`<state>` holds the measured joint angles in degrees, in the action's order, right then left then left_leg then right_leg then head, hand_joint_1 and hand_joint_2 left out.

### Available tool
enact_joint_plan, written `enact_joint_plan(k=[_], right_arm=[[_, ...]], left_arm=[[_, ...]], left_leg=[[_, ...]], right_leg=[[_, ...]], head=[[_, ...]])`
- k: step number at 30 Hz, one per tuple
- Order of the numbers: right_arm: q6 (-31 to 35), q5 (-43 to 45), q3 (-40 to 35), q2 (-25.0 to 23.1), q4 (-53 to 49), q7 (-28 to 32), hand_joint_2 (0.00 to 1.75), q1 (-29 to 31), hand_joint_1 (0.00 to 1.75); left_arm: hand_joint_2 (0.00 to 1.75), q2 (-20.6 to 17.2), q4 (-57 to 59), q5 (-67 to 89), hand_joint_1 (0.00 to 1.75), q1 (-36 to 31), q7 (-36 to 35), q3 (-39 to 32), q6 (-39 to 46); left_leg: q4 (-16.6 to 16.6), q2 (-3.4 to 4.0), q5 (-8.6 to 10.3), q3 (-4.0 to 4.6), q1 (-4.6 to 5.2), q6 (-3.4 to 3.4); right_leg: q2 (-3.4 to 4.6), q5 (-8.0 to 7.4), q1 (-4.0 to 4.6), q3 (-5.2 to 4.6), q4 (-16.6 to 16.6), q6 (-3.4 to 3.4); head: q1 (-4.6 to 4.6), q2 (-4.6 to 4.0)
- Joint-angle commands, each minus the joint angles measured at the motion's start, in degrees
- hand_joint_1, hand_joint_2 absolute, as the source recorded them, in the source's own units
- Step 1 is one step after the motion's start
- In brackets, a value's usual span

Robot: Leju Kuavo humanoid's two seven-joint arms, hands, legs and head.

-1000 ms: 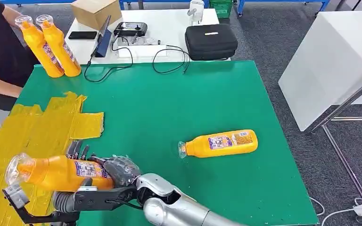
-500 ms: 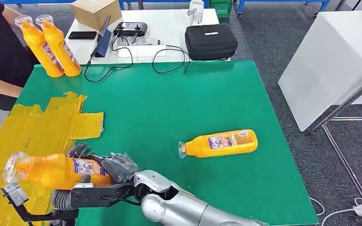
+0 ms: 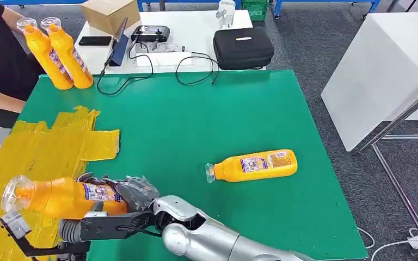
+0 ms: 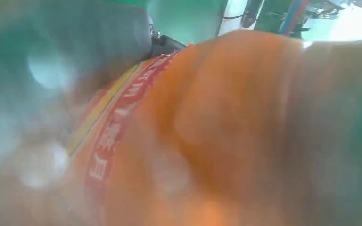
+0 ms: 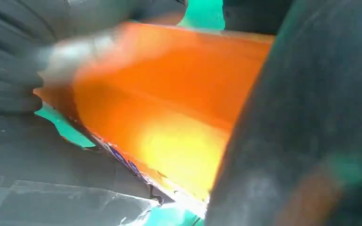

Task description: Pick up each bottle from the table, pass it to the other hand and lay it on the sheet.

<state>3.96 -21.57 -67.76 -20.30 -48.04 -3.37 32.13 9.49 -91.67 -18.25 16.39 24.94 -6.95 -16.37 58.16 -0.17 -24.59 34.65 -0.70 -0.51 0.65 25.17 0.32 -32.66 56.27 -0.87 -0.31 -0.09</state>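
Head view, lower left of frame: held bottle (image 3: 65, 197) lies sideways, cap toward the left edge, over the yellow sheet (image 3: 38, 152) on the green bench (image 3: 196, 125). Right robot hand (image 3: 133, 193) wraps its base end. Left robot hand (image 3: 71, 231) lies under the bottle; its grasp cannot be told. Second bottle (image 3: 253, 166) lies right of centre on the bench.

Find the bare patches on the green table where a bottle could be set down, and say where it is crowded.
Free: the wide green middle between the cables at the far edge and the lying bottle; also the right strip beyond that bottle. Crowded: the near left, where both hands are at a bottle held over the yellow sheet, and the far left corner with two standing bottles.
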Motion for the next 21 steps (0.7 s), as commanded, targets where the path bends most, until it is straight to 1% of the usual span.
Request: enact_joint_plan(k=[1,2,3,4,5,6,7,8,9,10,11,12,14,16,17,19,20,21], right_arm=[[-2.2,-1.4,-4.5,0.3,7.4,1.9,1.75,-1.9,1.75],[-1.5,-0.9,-3.3,0.3,7.2,1.9,1.75,-2.7,1.75],[-2.9,-1.1,-3.8,0.3,8.4,2.7,1.75,-0.8,1.75],[-3.1,-1.0,-3.5,0.3,8.7,2.9,1.75,-0.4,1.75],[-3.2,-0.9,-3.4,0.3,8.8,3.1,1.75,-0.2,1.75],[-2.1,-0.7,-2.2,0.3,7.9,2.6,1.75,-2.0,1.75],[-2.5,-1.4,-3.0,0.3,8.1,2.5,1.75,-1.6,1.75],[-1.4,-1.0,-1.8,0.3,7.5,2.2,1.75,-3.1,1.75],[-2.4,-1.3,-2.2,0.3,8.9,2.8,1.75,-1.6,1.75],[-2.2,-0.9,-1.2,0.3,9.4,3.4,1.75,-1.4,1.71],[-1.4,-0.5,-0.1,0.5,9.5,4.2,1.75,-1.6,0.42],[-1.3,-0.3,0.5,0.6,9.7,4.3,0.0,-1.7,0.0],[1.0,0.0,3.0,1.5,9.0,5.1,0.0,-2.7,0.0],[5.0,0.2,7.0,3.3,5.7,6.4,0.0,-5.2,0.0],[6.6,0.0,8.7,4.4,3.2,7.4,0.0,-6.6,0.0],[9.7,-0.9,13.0,7.4,-4.1,9.1,0.0,-10.5,0.0],[10.2,-1.0,14.4,8.6,-7.2,9.4,0.0,-12.1,0.0],[11.9,-1.9,16.5,9.7,-10.8,10.4,0.0,-14.0,0.0]], left_arm=[[1.75,1.0,0.4,0.0,1.75,-4.1,0.5,2.2,-2.3],[1.75,1.3,0.4,0.1,1.75,-4.2,0.6,1.9,-2.1],[1.75,1.2,0.6,0.0,1.75,-4.8,0.5,2.0,-2.1],[1.75,1.2,0.6,0.0,1.75,-5.0,0.4,2.1,-1.9],[1.75,1.2,0.6,0.0,1.75,-5.1,0.3,2.1,-1.9],[1.75,1.4,0.5,0.0,1.75,-4.8,0.3,1.9,-1.7],[1.75,1.3,0.3,0.0,1.75,-4.8,0.5,1.9,-1.6],[1.75,1.4,0.1,0.4,1.75,-4.5,0.8,1.6,-1.2],[1.75,1.4,-0.3,1.2,1.75,-4.9,1.7,1.5,-0.3],[1.75,1.3,-0.6,1.9,1.75,-5.1,1.9,1.5,0.4],[1.75,1.2,-0.8,3.3,1.75,-5.4,2.3,1.3,1.7],[1.75,1.1,-1.0,4.4,1.75,-5.7,2.8,1.2,2.7],[1.75,0.2,-1.3,9.9,1.75,-6.4,4.6,0.8,7.3],[1.75,-0.9,-1.3,19.7,1.75,-7.7,6.6,0.1,16.3],[1.75,-1.5,-1.0,23.3,1.75,-8.4,7.1,-0.3,20.0],[1.75,-3.6,-0.1,30.3,1.75,-9.7,6.3,-1.1,26.6],[1.75,-4.1,0.1,31.4,1.75,-10.0,6.2,-1.9,27.7],[1.75,-5.2,0.4,37.0,1.75,-9.8,5.5,-2.6,31.2]], left_leg=[[-0.2,-0.32,0.03,-0.26,0.01,-0.02],[-0.2,-0.34,0.01,-0.32,0.01,-0.02],[-0.2,-0.38,0.0,-0.35,0.01,-0.03],[-0.1,-0.3,0.04,-0.13,0.01,-0.02],[-0.1,-0.29,0.04,-0.1,0.01,-0.02],[-0.1,-0.38,0.05,-0.16,0.01,-0.02],[-0.1,-0.34,0.04,-0.16,0.01,-0.02],[-0.2,-0.4,0.04,-0.23,0.01,-0.02],[-0.1,-0.35,0.04,-0.15,0.0,-0.02],[-0.2,-0.39,0.03,-0.25,0.0,-0.02],[-0.1,-0.35,0.05,-0.15,0.01,-0.02],[-0.1,-0.36,0.06,-0.12,0.0,-0.01],[-0.1,-0.44,0.08,-0.13,-0.01,-0.01],[-0.1,-0.44,0.07,-0.11,-0.03,-0.01],[-0.1,-0.58,0.09,-0.2,-0.03,-0.02],[-0.2,-0.55,0.09,-0.18,-0.04,-0.02],[-0.2,-0.63,0.09,-0.27,-0.03,-0.03],[-0.2,-0.56,0.06,-0.25,-0.03,-0.02]], right_leg=[[-0.38,0.07,0.0,0.37,-0.2,-0.05],[-0.42,0.1,-0.01,0.44,-0.2,-0.07],[-0.47,0.11,0.0,0.49,-0.2,-0.08],[-0.35,0.06,0.0,0.25,-0.1,-0.04],[-0.34,0.05,-0.01,0.2,-0.1,-0.04],[-0.45,0.08,-0.01,0.29,-0.1,-0.06],[-0.39,0.06,0.0,0.28,-0.1,-0.05],[-0.47,0.09,0.0,0.37,-0.2,-0.06],[-0.4,0.07,0.0,0.27,-0.1,-0.05],[-0.46,0.09,0.01,0.39,-0.2,-0.06],[-0.41,0.06,0.0,0.27,-0.1,-0.05],[-0.4,0.05,0.01,0.24,-0.1,-0.04],[-0.48,0.06,0.01,0.26,-0.1,-0.04],[-0.49,0.06,0.04,0.25,-0.1,-0.04],[-0.64,0.08,0.04,0.35,-0.2,-0.06],[-0.61,0.06,0.04,0.36,-0.2,-0.06],[-0.7,0.09,0.03,0.49,-0.2,-0.07],[-0.63,0.09,0.04,0.48,-0.2,-0.06]], head=[[0.0,-0.02],[0.0,-0.02],[0.0,0.0],[-0.02,0.0],[0.0,0.0],[-0.02,0.0],[-0.02,0.0],[0.0,0.0],[0.0,0.0],[0.0,0.0],[-0.02,0.0],[0.0,0.0],[-0.04,0.0],[0.02,0.0],[-0.02,0.0],[0.02,0.0],[-0.02,0.0],[-0.02,0.0]])
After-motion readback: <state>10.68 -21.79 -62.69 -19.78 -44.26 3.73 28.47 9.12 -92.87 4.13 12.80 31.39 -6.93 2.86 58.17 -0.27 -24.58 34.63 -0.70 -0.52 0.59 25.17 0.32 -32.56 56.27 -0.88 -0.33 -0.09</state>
